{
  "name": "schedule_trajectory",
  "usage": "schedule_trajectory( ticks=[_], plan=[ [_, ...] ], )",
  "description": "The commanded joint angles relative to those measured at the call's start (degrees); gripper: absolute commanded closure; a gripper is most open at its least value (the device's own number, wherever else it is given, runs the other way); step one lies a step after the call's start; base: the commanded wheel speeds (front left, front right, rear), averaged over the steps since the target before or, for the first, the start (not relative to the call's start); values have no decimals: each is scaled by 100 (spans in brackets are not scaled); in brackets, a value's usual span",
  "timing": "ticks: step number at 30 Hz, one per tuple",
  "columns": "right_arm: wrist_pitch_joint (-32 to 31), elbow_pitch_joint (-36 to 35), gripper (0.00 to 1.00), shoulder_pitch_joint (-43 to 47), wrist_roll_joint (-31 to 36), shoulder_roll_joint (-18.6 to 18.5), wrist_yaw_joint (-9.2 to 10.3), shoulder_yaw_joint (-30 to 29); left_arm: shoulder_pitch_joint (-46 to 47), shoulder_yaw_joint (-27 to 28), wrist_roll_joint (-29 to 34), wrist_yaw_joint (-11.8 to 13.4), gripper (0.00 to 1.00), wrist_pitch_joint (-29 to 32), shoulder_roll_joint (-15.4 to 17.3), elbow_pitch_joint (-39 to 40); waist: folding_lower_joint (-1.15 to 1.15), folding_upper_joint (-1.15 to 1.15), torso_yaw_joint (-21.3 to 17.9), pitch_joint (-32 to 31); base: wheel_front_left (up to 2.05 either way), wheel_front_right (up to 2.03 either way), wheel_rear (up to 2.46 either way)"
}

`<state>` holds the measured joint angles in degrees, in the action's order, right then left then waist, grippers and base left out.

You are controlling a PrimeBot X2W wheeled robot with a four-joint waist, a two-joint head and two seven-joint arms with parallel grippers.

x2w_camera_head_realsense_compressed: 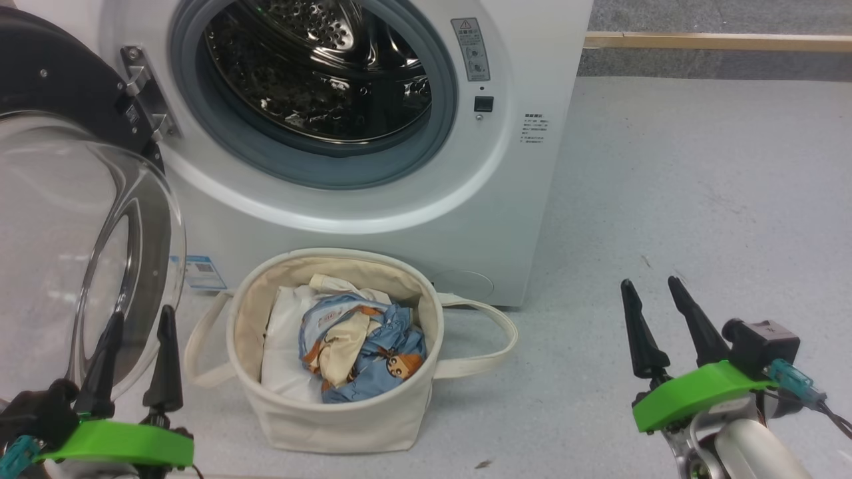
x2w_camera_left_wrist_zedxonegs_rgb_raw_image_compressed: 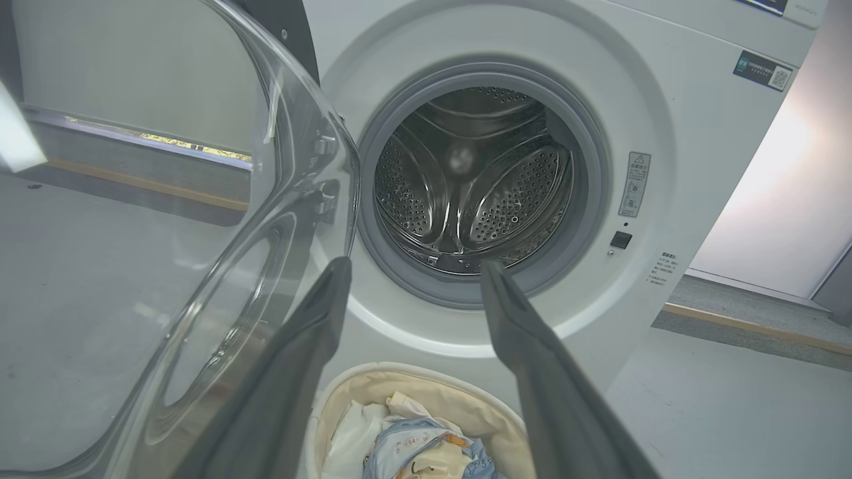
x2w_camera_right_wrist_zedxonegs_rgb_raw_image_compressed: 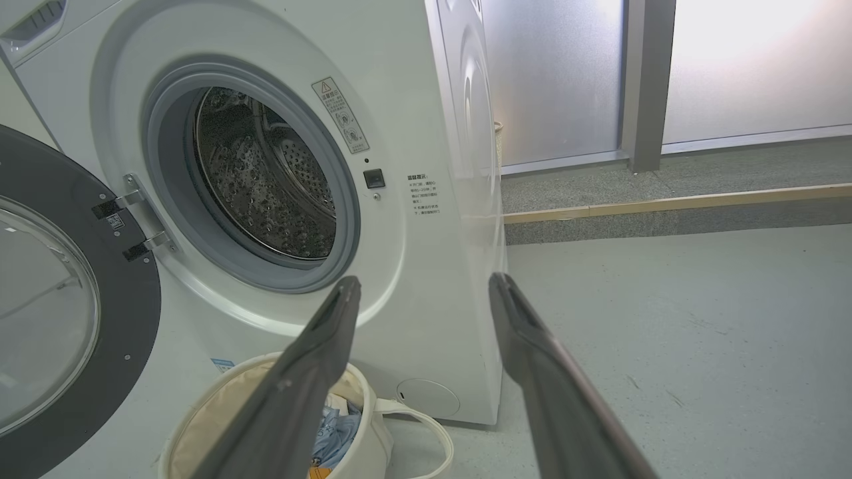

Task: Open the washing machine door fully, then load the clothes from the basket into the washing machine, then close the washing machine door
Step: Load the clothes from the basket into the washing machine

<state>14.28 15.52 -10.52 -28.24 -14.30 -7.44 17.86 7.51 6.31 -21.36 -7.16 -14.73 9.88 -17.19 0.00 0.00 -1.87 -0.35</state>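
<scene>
Head view. Left gripper at lower left, fingers upright and spread wide, nothing between them, tips in front of the glass bowl of the washing machine door. Right gripper at lower right over the floor, fingers likewise wide and holding nothing, leaning slightly left, well apart from the laundry. Door swung wide on its hinge at the view's left, inner face and bulging bowl turned toward the robot. Washing machine front-on, drum mouth exposed. Basket upright on the floor just before the machine, below the drum mouth, opening upward, loop handles out to left and right. Clothes crumpled inside the basket, blue bear print and cream piece beside a white bundle. Left wrist view. Own fingers rising wide apart, aimed at the lower edge of the grey gasket; basket and clothes low between them; door glass at left. Right wrist view. Own fingers wide apart, aimed at the machine's lower front corner; basket at lower left, partly behind one finger; door's black rim at the left edge.
</scene>
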Motion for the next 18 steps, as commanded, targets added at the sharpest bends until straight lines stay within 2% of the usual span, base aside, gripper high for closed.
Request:
schedule_trajectory(
  ticks=[1, 18],
  plan=[
    [72, -161, 0, -219, 24, -68, -5, 69, 192, 201, 34, -33, 0, -27, 170, 145, 0, 0, 9, -5, 0, 0, 0],
    [72, -121, 0, -188, 2, -77, -5, 116, 211, 213, 65, -33, 0, -27, 210, 59, 0, 0, 128, -21, 25, -20, -6]
  ],
)
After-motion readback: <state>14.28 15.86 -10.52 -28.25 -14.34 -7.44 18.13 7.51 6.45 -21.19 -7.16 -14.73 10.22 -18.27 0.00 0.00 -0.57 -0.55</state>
